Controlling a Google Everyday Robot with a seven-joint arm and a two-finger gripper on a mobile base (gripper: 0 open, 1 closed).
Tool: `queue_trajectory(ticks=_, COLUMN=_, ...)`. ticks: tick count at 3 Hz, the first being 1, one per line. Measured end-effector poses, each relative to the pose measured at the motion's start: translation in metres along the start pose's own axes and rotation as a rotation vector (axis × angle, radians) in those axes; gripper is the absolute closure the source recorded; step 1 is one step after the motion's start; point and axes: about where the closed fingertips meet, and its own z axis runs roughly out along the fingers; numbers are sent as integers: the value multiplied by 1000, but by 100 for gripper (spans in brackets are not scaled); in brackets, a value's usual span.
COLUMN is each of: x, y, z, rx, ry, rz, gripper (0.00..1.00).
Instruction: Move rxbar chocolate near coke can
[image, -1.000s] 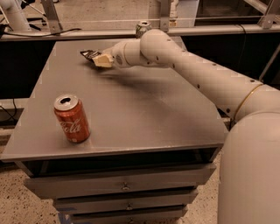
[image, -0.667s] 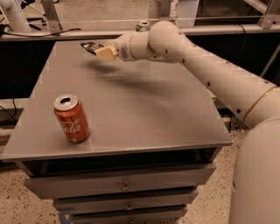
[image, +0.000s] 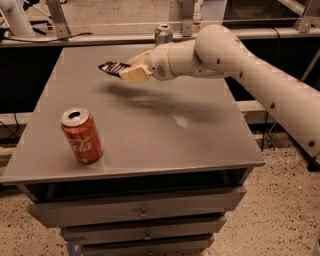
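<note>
The coke can (image: 82, 135) is red with white script and a silver top. It stands upright near the front left of the grey table (image: 150, 125). My gripper (image: 126, 71) reaches in from the right over the far left-middle of the table. It is shut on the rxbar chocolate (image: 113, 67), a flat black bar that sticks out to the left of the fingers, held above the tabletop. The bar is well behind and to the right of the can.
A silver-green can (image: 163, 34) stands at the table's far edge behind my arm. The table has drawers (image: 140, 212) below its front edge. Metal frame legs and cables lie on the floor beyond.
My gripper has carried the bar a little nearer and to the right, still above the table. The coke can has not moved.
</note>
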Motion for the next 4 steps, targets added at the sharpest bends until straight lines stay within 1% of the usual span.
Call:
queue_trajectory(ticks=1, x=20, y=26, z=-38, rx=-61, ry=43, rz=-65, gripper=100)
queue_trajectory(ticks=2, x=31, y=55, z=-68, rx=-127, ry=61, rz=-120, gripper=100)
queue_trajectory(ticks=3, x=33, y=86, z=-80, rx=-219, ry=81, rz=-191, gripper=100)
queue_trajectory(ticks=4, x=28, y=115, z=-84, rx=-306, ry=99, rz=-252, gripper=100)
